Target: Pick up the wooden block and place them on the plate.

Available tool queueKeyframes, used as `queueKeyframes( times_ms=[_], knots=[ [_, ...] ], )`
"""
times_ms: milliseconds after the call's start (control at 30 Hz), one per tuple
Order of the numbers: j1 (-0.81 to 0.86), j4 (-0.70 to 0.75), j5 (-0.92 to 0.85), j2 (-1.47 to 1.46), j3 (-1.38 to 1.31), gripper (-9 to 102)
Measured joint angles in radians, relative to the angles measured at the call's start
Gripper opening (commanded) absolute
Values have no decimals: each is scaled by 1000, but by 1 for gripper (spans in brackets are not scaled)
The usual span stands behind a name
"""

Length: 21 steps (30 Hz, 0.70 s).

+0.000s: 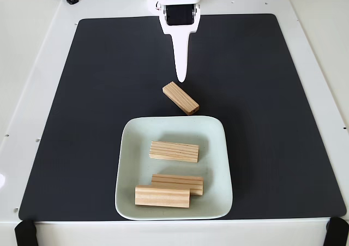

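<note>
From the fixed view my gripper [181,78] hangs just above the last loose wooden block [180,98], which lies angled on the black mat [82,93] just beyond the plate's far rim. I'm guessing I'm lined up for the grab. I can only see one white finger, so I can't tell how the jaws stand. The plate [128,164] holds three blocks: one across the middle [174,151], two touching near the front [177,184] [162,196].
</note>
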Motion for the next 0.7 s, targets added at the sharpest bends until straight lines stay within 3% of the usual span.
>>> queueKeyframes(
  times_ms=[267, 700],
  knots=[
    [-12, 0, 106, 8, 54, -2],
    [32, 29, 212, 17, -5, -1]
  ],
)
